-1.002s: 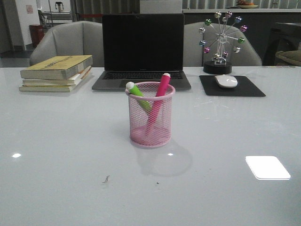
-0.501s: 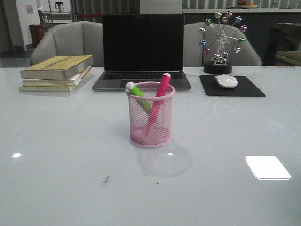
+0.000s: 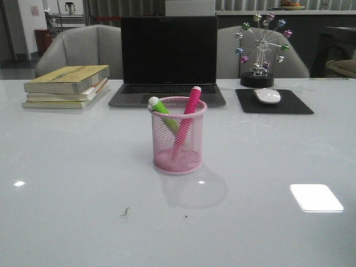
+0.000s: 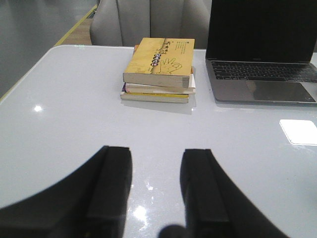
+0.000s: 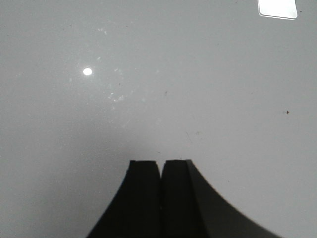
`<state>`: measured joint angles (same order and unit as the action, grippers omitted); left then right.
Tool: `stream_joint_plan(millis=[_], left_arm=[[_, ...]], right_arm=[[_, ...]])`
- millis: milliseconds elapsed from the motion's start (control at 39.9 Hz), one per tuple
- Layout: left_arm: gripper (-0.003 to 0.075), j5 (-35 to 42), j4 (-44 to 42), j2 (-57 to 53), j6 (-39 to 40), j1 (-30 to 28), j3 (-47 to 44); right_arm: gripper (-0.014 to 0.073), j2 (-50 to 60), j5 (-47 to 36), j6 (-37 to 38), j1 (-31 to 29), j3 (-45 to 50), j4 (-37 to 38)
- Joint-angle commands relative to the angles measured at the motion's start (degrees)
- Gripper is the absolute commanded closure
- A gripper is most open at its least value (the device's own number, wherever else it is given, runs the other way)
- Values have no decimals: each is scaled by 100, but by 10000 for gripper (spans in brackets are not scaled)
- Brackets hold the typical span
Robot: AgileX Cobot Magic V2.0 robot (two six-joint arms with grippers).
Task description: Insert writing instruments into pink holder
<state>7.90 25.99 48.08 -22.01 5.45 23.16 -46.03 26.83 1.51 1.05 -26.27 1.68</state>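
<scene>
Pink holder (image 3: 178,136): upright on the table (image 3: 67,167), just in front of the laptop (image 3: 169,58). All positions below are given relative to the holder.

Green marker (image 3: 163,113): inside the holder, leaning toward the rim's left side, whitish end projecting above it.

Pink marker (image 3: 186,121): inside the holder, leaning toward the rim's right side, top end above the rim. The two cross low in the cup, as far as the mesh lets me see.

Task status, in my judgement: both markers are housed; I see no loose marker on the table. Nothing appears left to insert.

My left gripper (image 4: 156,186): fingers apart, nothing between them, over bare table. Its camera looks toward the stack of books (image 4: 159,69), which lies behind and to the left of the holder.

My right gripper (image 5: 160,191): fingers pressed together, holding nothing, above bare table. The holder is not in its view.

Behind and right of the holder: a mouse (image 3: 267,95) on a dark pad (image 3: 273,102), and a ball ornament (image 3: 261,47) beyond them.
</scene>
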Motion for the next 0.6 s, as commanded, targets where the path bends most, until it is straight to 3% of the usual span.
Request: stream_joint_plan(millis=[0,576], left_arm=[[402,461,-15,-27,-1,-4,162],[402,448,-15,-27,-1,-4,162]], right_arm=[[544,59,-436,-22,-4,-152,54],[544,59,-401,-22,-4,-152,54]])
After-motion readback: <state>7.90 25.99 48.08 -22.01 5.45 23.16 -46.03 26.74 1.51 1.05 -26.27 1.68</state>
